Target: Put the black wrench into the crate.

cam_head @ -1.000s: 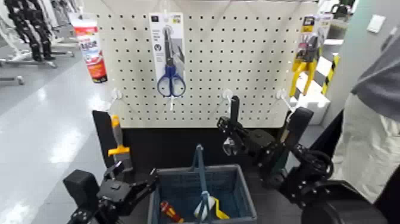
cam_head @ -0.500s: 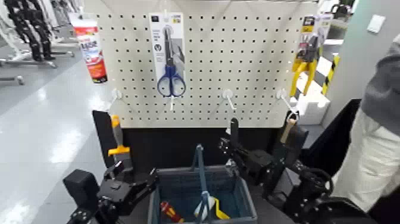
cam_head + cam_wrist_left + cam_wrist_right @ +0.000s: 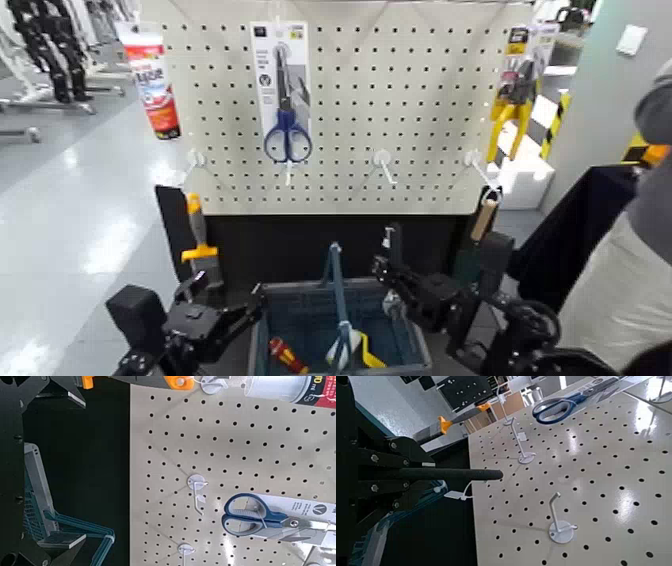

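your right gripper point(image 3: 388, 270), right of centre in the head view, is clamped on the black wrench point(image 3: 396, 241), upright at the crate's point(image 3: 418, 335) right end, lower centre; grasping is done, lowering and release look left. your left gripper point(image 3: 230, 283) waits lower left, spread.

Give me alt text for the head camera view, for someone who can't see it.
Robot's right gripper lowers beside the right rim of a blue-grey crate holding a red-and-yellow item and others; left gripper waits at the left rim. Behind, scissors and pliers hang on a pegboard.
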### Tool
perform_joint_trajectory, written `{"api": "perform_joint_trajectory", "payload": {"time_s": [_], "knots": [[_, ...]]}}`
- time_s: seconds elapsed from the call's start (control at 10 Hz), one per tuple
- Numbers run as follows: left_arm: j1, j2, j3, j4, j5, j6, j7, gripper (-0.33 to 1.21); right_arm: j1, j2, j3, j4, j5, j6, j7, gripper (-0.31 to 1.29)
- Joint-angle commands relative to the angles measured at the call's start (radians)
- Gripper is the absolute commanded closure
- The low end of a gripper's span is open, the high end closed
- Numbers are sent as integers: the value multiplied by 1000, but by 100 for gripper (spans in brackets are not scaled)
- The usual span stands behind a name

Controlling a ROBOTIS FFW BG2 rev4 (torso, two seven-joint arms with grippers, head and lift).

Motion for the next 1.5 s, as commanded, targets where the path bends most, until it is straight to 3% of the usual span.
{"api": "perform_joint_trajectory", "payload": {"time_s": [0.1,0.5,1.0,1.4,1.5], "knots": [[-2,0,-1,0,0,0,0,14,-1,2,0,50,50,2,26,124],[0,0,-2,0,3,0,0,14,-16,3,6,141,114,-30,64,124],[-2,-2,-2,0,3,0,0,14,-48,5,23,207,154,-50,78,124],[-2,-2,-2,0,3,0,0,14,-57,3,30,222,162,-35,80,124],[-2,0,-1,0,3,0,0,14,-59,3,29,225,153,-23,75,101]]}}
